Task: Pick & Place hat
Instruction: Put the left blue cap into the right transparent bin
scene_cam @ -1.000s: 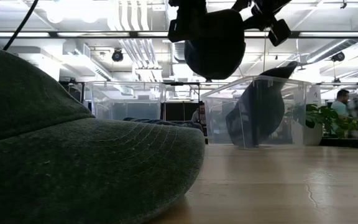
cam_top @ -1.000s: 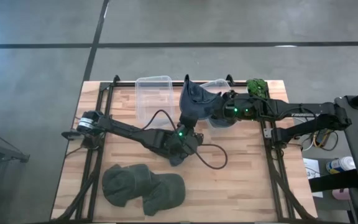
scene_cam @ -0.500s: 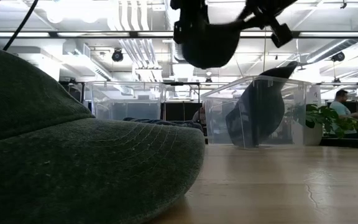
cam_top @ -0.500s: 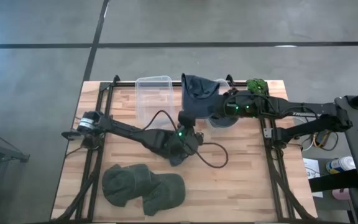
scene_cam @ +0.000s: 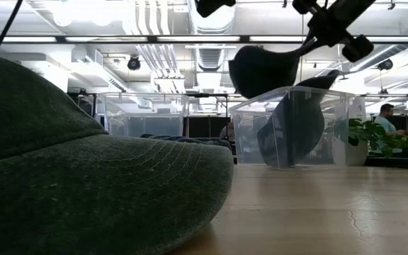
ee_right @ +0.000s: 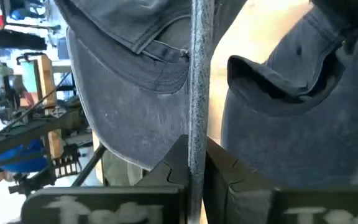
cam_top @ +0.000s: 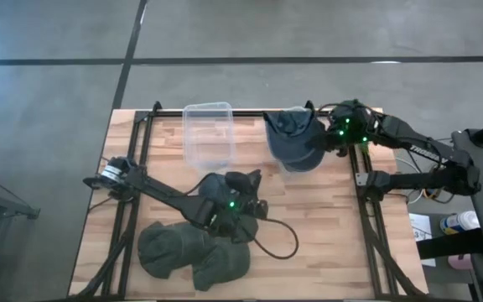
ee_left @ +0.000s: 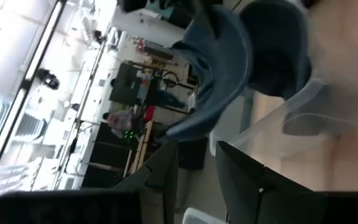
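The right gripper, clamped on the dark blue fabric cap, holds it above the clear plastic bin. Placing seems underway; next, lower and release. The left gripper, parted and empty, waits nearer the green hats.

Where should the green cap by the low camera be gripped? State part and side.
The green cap by its brim, probably: thin and flat on the table, while the crown is a soft dome. Come from above at its free edge. The open left gripper is nearer; the right gripper holds the blue hat.
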Controlling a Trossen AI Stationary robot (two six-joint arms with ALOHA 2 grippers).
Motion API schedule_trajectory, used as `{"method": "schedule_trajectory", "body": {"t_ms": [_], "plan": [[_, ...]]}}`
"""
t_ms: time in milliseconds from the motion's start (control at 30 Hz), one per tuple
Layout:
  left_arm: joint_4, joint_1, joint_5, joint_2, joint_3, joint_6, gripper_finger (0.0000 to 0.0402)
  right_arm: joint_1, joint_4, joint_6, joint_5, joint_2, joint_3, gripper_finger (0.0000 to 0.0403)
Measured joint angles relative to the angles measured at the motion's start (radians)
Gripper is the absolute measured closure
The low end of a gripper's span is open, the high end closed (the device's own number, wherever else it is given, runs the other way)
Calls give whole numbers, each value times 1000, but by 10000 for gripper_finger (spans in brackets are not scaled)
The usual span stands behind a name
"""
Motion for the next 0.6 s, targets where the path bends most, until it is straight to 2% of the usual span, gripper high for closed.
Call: {"method": "schedule_trajectory", "body": {"t_ms": [133, 267, 400, 500, 600], "plan": [[0, -13, -64, 0, 0, -14, 299, -65, -193, -105, -16, 31, 98, 390], [0, -14, -78, -2, 0, -15, 299, -135, -386, -217, -132, 99, 184, 390], [1, -11, -78, -6, 0, -30, 299, -155, -409, -292, -203, 187, 234, 390], [1, -10, -77, -6, 0, -31, 299, -171, -427, -363, -205, 269, 270, 390], [1, -15, -98, -6, 0, -34, 299, -192, -516, -447, -179, 359, 321, 390]]}}
